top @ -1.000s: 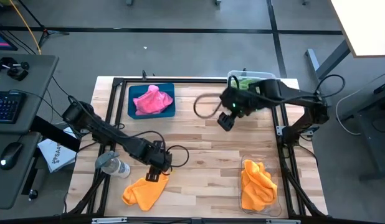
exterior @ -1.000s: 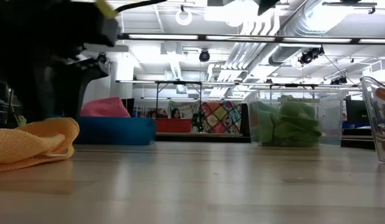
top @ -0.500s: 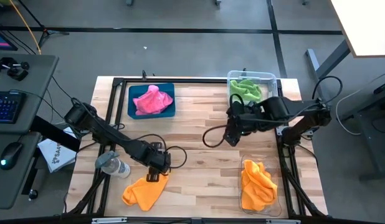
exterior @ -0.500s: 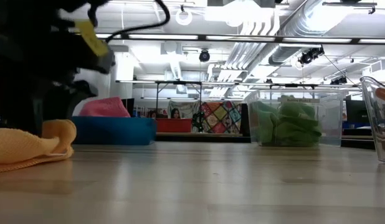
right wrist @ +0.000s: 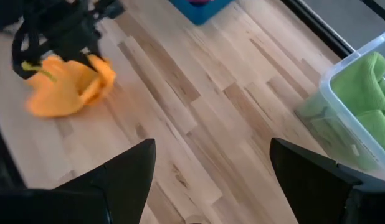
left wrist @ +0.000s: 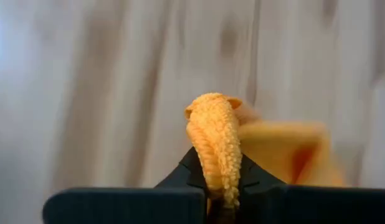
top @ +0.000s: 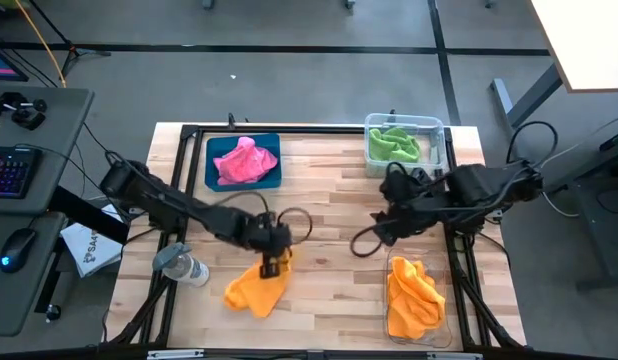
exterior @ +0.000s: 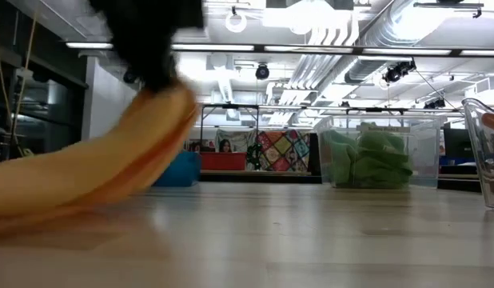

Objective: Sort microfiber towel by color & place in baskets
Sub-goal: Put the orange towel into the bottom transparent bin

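Looking straight down from the high view, the left gripper (top: 274, 262) pinches an orange towel (top: 257, 290) by its upper edge, near the middle of the worktop's front edge, with the rest of the cloth trailing on the wood. A clear bottle (top: 181, 265) lies near the left edge. The teal tray (top: 210, 176), holding a pink towel (top: 244, 160), sits at the back edge, left of centre. One clear bin (top: 404, 124) with a green towel (top: 394, 144) stands toward the back right corner; the other clear bin (top: 441, 318) with a second orange towel (top: 413, 295) sits in the front right corner. The right gripper (top: 387, 228) hangs over bare wood between those two bins, close to the right edge.

At table height in the low view, the orange towel (exterior: 95, 172) rises slantwise from the wood up to the dark left gripper (exterior: 155, 40), and the green-filled bin (exterior: 379, 152) stands far behind.

From the left wrist view, the dark fingers (left wrist: 186, 168) are pressed together on a ridge of the orange towel (left wrist: 214, 140).

From the right wrist view, the right gripper's fingers (right wrist: 127, 171) stand spread wide apart over bare planks, with the orange towel (right wrist: 65, 90), the left gripper (right wrist: 74, 31) and the green towel (right wrist: 367, 84) beyond.
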`<action>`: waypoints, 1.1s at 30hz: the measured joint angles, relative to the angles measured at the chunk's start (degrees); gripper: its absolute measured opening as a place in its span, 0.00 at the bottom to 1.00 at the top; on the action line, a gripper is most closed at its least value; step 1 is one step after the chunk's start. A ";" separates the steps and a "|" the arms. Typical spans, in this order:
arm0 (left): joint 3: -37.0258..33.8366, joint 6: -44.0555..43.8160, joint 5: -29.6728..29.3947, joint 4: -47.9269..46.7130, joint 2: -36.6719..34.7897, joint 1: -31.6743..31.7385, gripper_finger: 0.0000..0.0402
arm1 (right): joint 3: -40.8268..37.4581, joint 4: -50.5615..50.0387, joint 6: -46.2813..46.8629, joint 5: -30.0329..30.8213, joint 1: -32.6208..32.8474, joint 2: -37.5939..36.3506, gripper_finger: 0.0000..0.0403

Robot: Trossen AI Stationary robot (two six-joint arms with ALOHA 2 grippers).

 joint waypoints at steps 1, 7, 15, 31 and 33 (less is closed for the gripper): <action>1.97 1.27 -0.94 0.10 -0.65 0.94 0.00 | 0.00 -0.02 0.61 0.57 0.60 -0.84 0.77; 15.27 10.65 -9.40 0.15 -1.74 5.06 0.00 | 0.00 -0.03 3.86 2.72 4.09 -4.58 0.77; 30.86 18.40 -16.59 -3.80 -1.80 8.86 0.00 | -4.44 4.58 2.26 11.05 5.67 -4.50 0.77; 36.71 18.02 -21.96 -4.38 -2.21 10.91 0.00 | -25.83 60.01 -35.09 19.97 1.65 -4.36 0.77; 36.71 16.89 -22.02 -4.27 -2.57 10.90 0.00 | -25.82 62.20 -37.39 20.89 0.60 -3.99 0.77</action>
